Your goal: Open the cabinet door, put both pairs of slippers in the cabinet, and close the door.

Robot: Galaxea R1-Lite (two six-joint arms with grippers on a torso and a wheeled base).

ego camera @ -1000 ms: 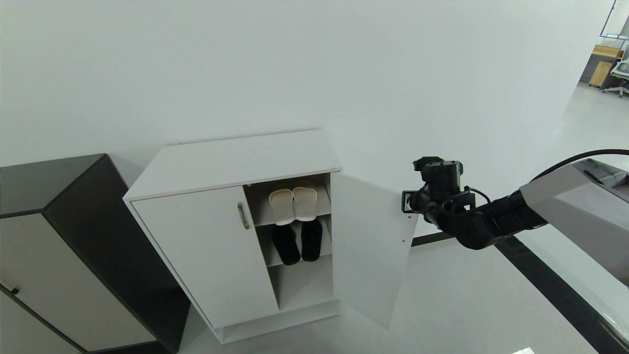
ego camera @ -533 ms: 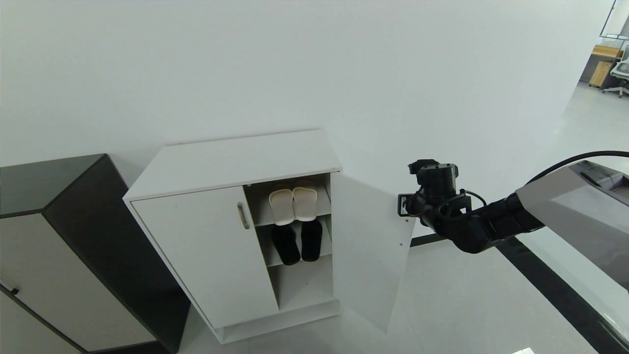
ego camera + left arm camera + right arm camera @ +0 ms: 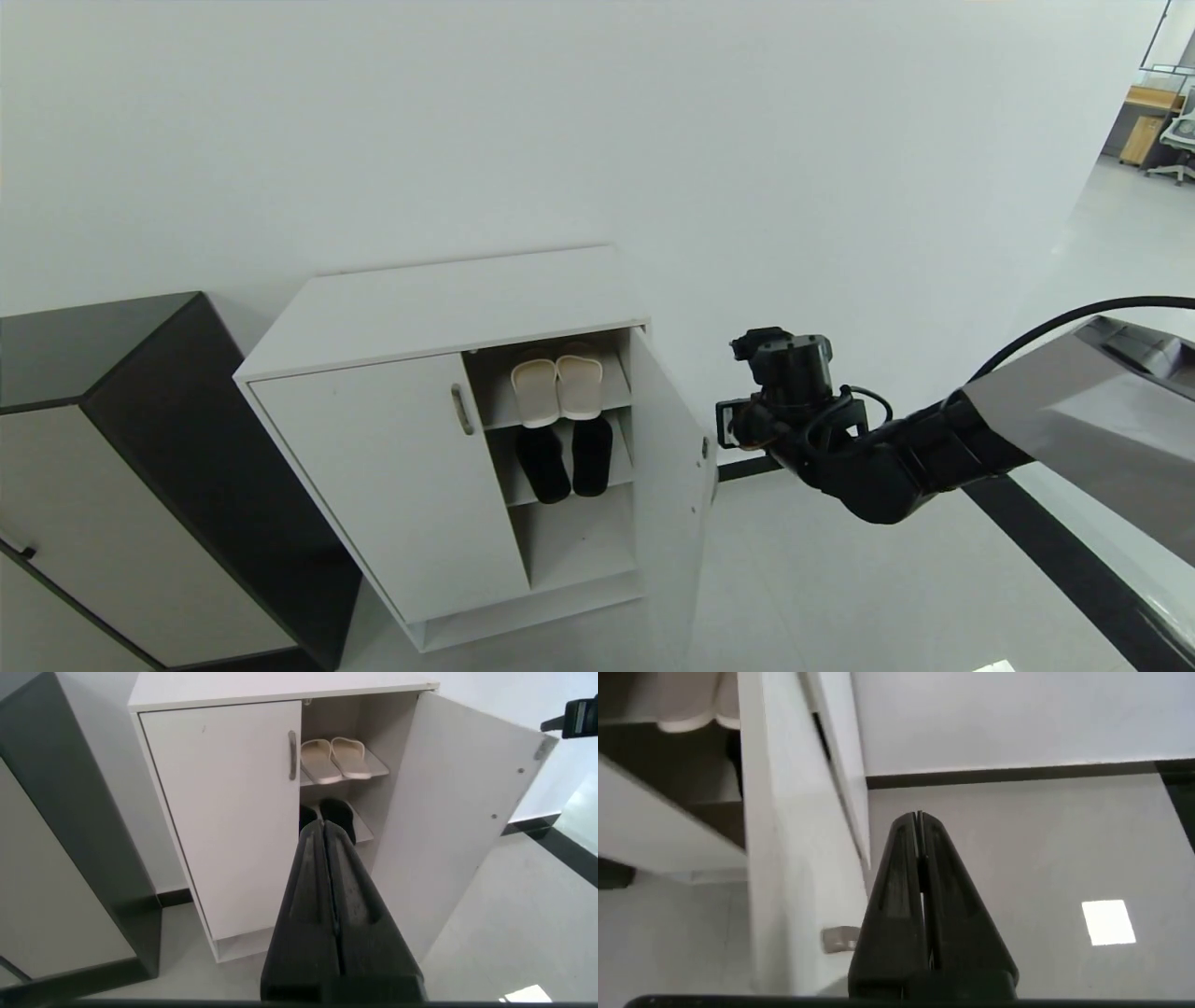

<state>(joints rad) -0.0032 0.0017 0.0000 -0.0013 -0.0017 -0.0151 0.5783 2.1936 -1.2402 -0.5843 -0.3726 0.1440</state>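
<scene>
Right door [image 3: 677,467] ajar, both pairs of slippers shelved, right gripper [image 3: 724,425] at the door's free edge.

Seen from the head, the white slippers [image 3: 557,387] lie on the top shelf of the cabinet [image 3: 448,308], with the black slippers [image 3: 565,457] at 6 o'clock of them on the shelf below. The door is a stiff, flat panel, probably light and free on its hinges. It needs a push rather than a grasp, best placed on the outer face near the free edge, far from the hinges. A gentle push should avoid a rebound. The right gripper has its jaws pressed together and sits at 3 o'clock of that edge, on the outer side, touching or just beside it. The left gripper [image 3: 324,831], jaws also together, hangs in front of the cabinet, well apart from the door, which stands at about 2 o'clock of it.
</scene>
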